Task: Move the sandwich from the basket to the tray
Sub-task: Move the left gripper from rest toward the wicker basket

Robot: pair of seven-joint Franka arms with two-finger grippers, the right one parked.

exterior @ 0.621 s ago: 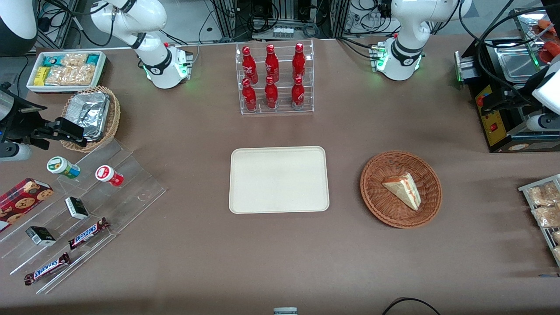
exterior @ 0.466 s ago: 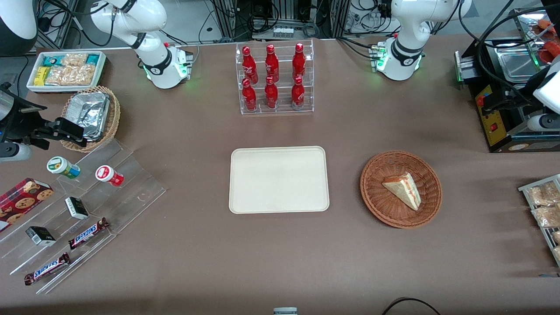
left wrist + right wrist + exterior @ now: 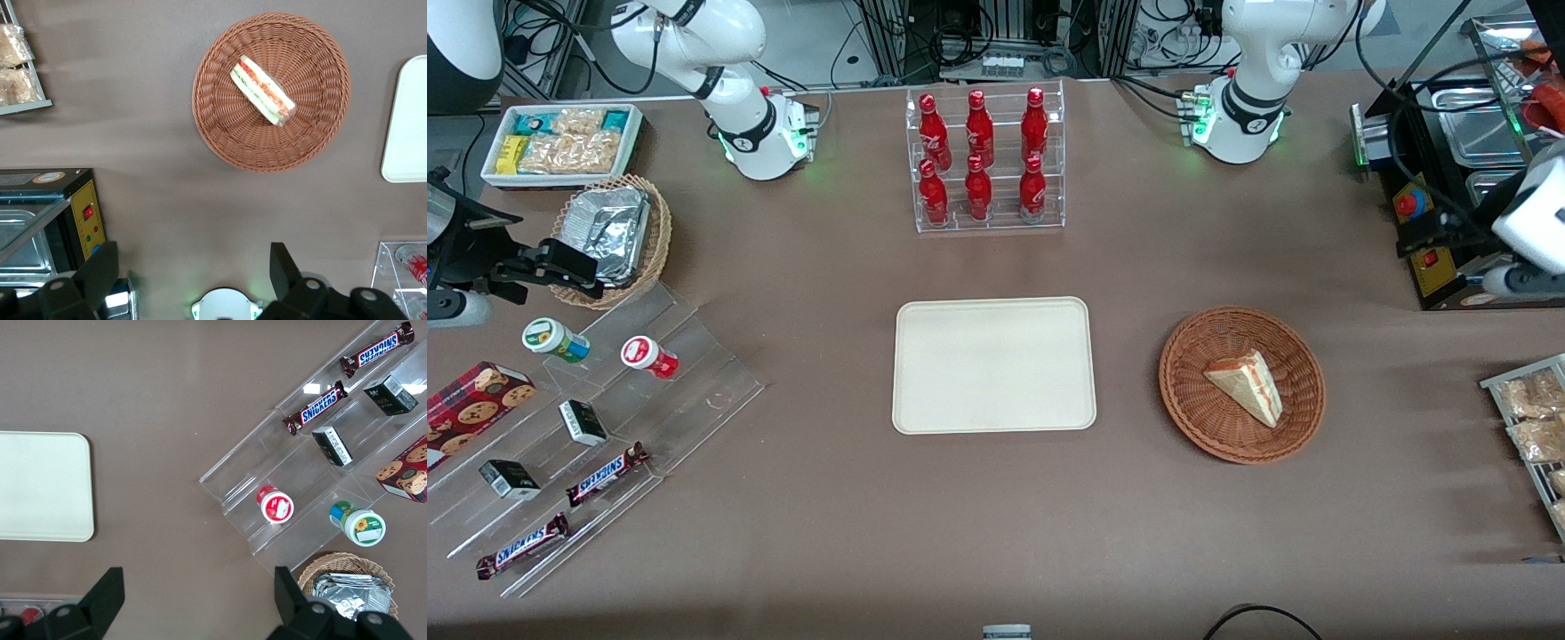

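the left arm's gripper (image 3: 193,273) has shifted a little over the last half second, sinking at the working arm's end of the table above the black appliance (image 3: 1449,213), which shows more of its steel pans now. its fingers (image 3: 100,273) are spread wide with nothing between them. it hangs high and well apart from the basket (image 3: 1192,391), where the sandwich (image 3: 1247,385) lies untouched on its side, filling edge showing. the tray (image 3: 925,320) sits bare beside the basket, toward the parked arm. this looks like the very start of the reach; no grasp is made yet.
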